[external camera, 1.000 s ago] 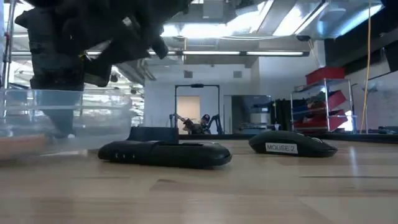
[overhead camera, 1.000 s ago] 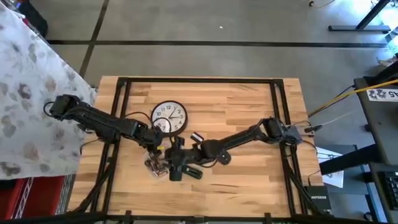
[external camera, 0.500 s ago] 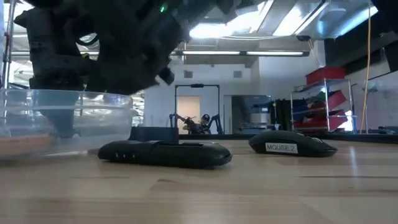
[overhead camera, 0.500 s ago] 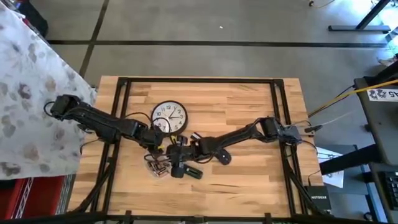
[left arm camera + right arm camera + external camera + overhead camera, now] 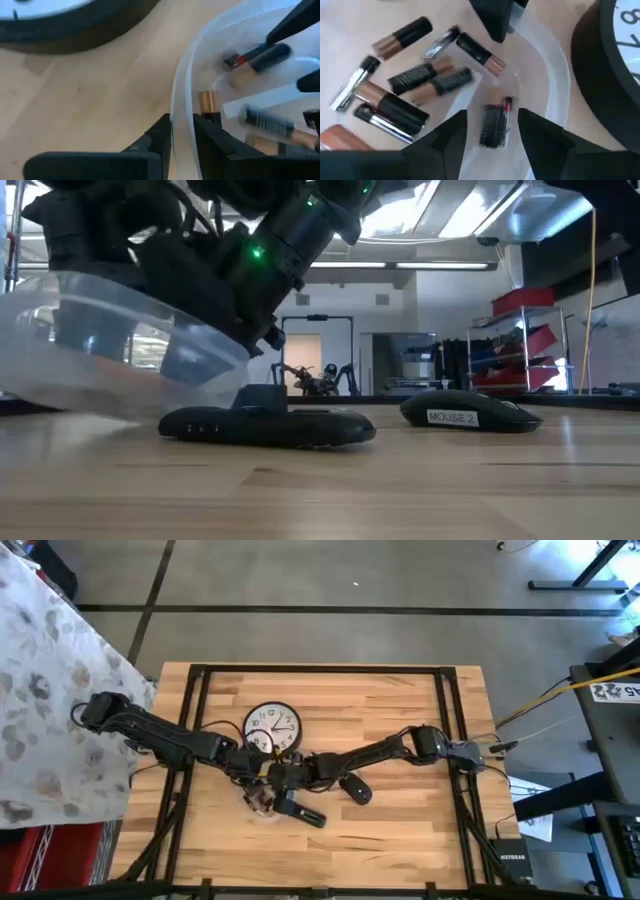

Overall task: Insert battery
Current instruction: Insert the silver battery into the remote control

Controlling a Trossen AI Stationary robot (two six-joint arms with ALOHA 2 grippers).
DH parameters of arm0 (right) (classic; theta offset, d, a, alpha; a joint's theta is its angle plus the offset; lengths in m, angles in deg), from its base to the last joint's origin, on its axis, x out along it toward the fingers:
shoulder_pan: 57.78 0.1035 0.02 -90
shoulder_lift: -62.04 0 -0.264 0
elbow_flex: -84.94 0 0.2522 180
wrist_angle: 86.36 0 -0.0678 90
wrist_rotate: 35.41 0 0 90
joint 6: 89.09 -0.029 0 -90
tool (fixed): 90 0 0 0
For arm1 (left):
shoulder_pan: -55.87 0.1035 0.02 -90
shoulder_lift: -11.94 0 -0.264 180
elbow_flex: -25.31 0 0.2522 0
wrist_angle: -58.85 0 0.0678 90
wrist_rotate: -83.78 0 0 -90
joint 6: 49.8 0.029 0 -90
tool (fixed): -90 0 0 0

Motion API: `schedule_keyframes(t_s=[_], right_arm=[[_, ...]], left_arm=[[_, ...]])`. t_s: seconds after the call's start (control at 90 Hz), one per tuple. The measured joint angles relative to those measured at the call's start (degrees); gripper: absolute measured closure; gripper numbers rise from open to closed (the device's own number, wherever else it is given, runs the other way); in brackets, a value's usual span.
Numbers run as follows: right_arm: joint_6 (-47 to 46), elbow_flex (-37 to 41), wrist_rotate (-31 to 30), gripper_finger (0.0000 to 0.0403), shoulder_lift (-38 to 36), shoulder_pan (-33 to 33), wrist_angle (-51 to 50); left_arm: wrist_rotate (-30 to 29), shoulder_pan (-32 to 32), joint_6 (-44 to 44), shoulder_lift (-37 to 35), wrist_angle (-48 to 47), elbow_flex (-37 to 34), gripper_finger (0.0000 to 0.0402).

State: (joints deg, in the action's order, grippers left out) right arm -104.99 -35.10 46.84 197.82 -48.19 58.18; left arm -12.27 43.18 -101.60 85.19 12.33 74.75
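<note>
Wooden desk, clock near centre, clear tub of batteries tilted beside it, left claw clamped on tub rim, right claw apart, over a battery inside, remote and mouse nearby.

From my station I read "MOUSE 2" on a white label on the black computer mouse lying on the wooden desk. The round black-rimmed wall clock shows hour numerals, too small to make out. "NETGEAR" marks a dark box beside the desk.
</note>
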Motion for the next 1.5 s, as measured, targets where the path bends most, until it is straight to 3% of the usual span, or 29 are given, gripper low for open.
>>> schedule_keyframes(t_s=[0.133, 0.411, 0.622, 0.933, 1.5], right_arm=[[0.5, 0.0, 1.1, 0.024, 0.0, -0.8, -2.1], [-0.4, -0.8, -8.6, 0.024, 0.2, -1.0, -3.2], [-3.2, -2.8, -12.2, 0.024, 0.2, -1.0, -5.5], [2.6, -2.9, 5.6, 0.024, 0.2, -1.0, -4.7], [-5.2, -2.9, 8.4, 0.024, 2.0, -0.7, -1.7]], left_arm=[[-6.2, -0.1, 2.2, -1.3, 0.6, 0.0, 0.0349], [-20.1, -1.1, 7.2, -2.7, 0.8, 0.1, 0.0349], [-26.5, -3.8, 7.0, -2.8, 0.7, 0.1, 0.0349], [-30.2, -5.9, 4.0, -2.8, 0.9, -0.1, 0.0349], [-31.8, -5.9, -3.0, -2.7, 2.5, -2.4, 0.0349]])
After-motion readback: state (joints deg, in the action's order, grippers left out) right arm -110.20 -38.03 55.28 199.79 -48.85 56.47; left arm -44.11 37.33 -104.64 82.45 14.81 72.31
